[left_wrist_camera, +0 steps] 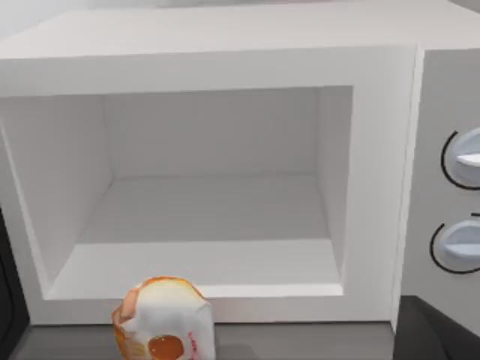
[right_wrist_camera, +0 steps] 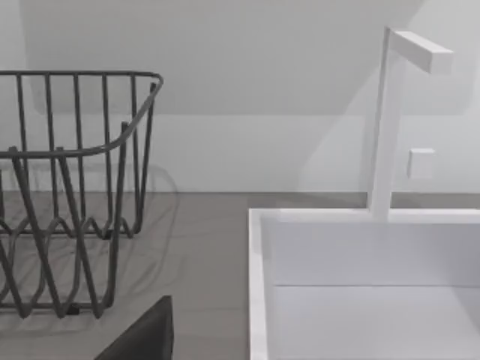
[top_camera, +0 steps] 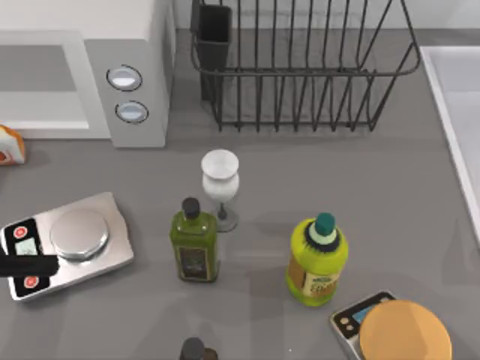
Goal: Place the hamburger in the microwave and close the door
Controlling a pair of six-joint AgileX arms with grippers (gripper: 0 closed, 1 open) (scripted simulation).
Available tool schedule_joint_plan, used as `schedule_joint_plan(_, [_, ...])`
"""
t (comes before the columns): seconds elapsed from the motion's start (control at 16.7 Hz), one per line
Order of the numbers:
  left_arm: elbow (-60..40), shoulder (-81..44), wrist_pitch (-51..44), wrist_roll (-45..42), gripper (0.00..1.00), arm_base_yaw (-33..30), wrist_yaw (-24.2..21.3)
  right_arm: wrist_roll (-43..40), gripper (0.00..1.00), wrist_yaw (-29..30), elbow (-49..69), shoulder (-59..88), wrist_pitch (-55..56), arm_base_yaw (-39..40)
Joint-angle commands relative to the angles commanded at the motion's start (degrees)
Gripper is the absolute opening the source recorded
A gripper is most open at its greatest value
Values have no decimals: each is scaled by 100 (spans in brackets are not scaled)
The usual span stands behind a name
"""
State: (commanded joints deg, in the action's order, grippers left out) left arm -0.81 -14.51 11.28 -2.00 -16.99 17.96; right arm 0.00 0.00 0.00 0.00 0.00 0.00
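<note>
- The hamburger [left_wrist_camera: 163, 321] is sitting on the counter [top_camera: 300, 195] just outside the microwave [left_wrist_camera: 225, 172] cavity, door position unseen.
- Finger state: cannot tell for either arm.
- Risk: the bun catching the cavity's front sill.

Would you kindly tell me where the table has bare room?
Free: between the rack and the sink, down to the yellow bottle. Crowded: around the goblet, green bottle and scale.
</note>
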Motion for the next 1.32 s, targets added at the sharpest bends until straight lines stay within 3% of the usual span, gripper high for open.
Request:
schedule_joint_plan(0.6, [-2831,-3225,-1935,-1860,0,2566,-2059,0,100,0,0,0,0,0])
schedule_joint_plan(1.32, [-6256,-6794,-4156,-4062,0,5906,-4228,0,100,0,0,0,0,0])
